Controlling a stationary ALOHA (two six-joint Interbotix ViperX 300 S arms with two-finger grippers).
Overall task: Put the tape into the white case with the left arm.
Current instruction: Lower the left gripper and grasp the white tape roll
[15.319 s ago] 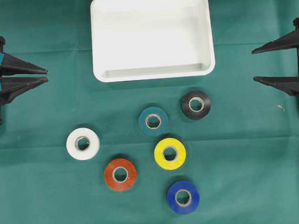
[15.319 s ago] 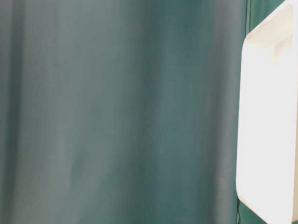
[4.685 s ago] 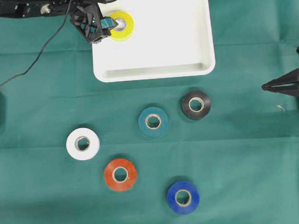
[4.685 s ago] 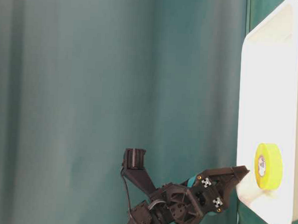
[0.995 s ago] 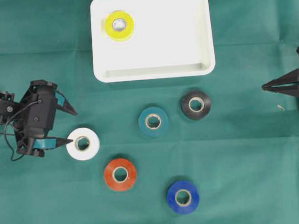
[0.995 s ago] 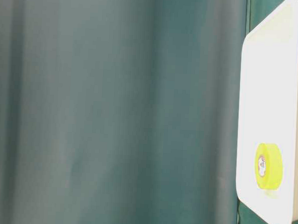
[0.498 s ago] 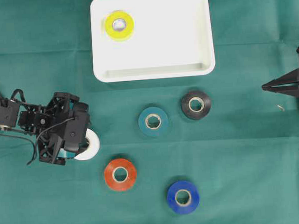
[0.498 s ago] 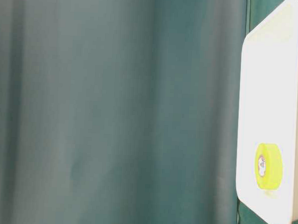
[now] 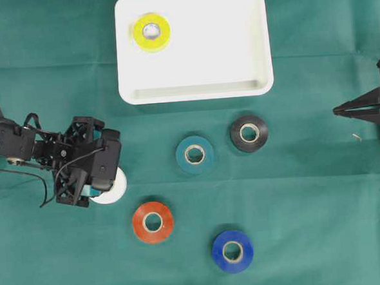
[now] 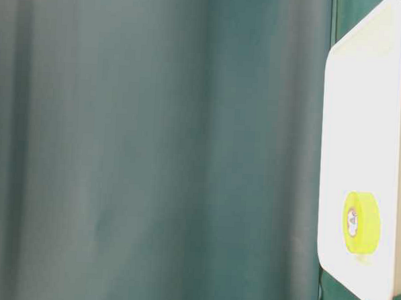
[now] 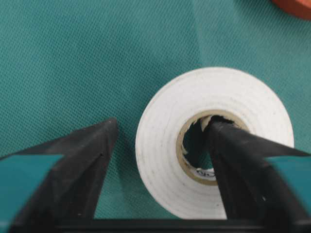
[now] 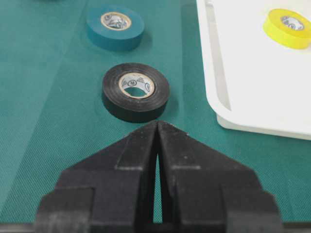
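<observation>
The white case (image 9: pixel 260 22) stands at the far middle of the green cloth, with a yellow tape roll (image 9: pixel 151 32) lying in its far left corner; both also show in the table-level view, the case (image 10: pixel 364 98) and the yellow roll (image 10: pixel 361 222). My left gripper (image 9: pixel 101 187) is open over the white tape roll (image 9: pixel 117 187), mostly hiding it. In the left wrist view the gripper (image 11: pixel 163 127) straddles the white roll's (image 11: pixel 165 131) wall: one finger (image 11: pixel 233 150) stands in the core, the other (image 11: pixel 82 150) outside, apart from it. My right gripper (image 9: pixel 336 111) is shut and empty at the right edge.
On the cloth lie a teal roll (image 9: pixel 194 154), a black roll (image 9: pixel 249 134), an orange roll (image 9: pixel 152 221) and a blue roll (image 9: pixel 232 250). In the right wrist view the black roll (image 12: pixel 136 91) lies just ahead of the shut gripper (image 12: pixel 158 127).
My left gripper has moved right and come down over the white roll, covering most of it. The right arm has also come down, and the yellow roll is now in the case; the other rolls have not moved.
</observation>
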